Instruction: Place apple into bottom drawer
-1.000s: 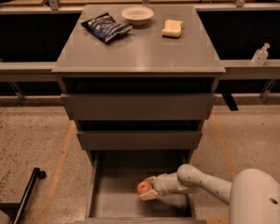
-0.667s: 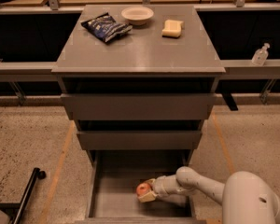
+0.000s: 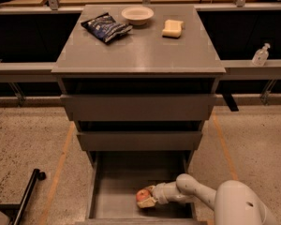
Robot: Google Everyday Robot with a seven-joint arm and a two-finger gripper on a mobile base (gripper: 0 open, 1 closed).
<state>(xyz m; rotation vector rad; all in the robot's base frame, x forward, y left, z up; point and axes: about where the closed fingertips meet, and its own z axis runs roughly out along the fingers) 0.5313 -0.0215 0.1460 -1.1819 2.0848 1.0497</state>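
The red-orange apple point(image 3: 142, 195) is inside the open bottom drawer point(image 3: 113, 182), low over its grey floor near the front middle. My gripper point(image 3: 147, 198) reaches in from the lower right on a white arm and is opening at the apple, with fingers point(image 3: 148, 203) around its right and lower sides. I cannot tell whether the apple touches the floor.
Two shut grey drawers point(image 3: 138, 108) sit above the open one. On the cabinet top lie a dark chip bag point(image 3: 105, 27), a white bowl point(image 3: 137, 15) and a pale yellow sponge point(image 3: 172, 28). A clear bottle point(image 3: 261, 55) stands on the right ledge. A black bar point(image 3: 29, 196) lies at the lower left.
The gripper with the apple has moved slightly left and down inside the bottom drawer. The arm's elbow has shifted left too.
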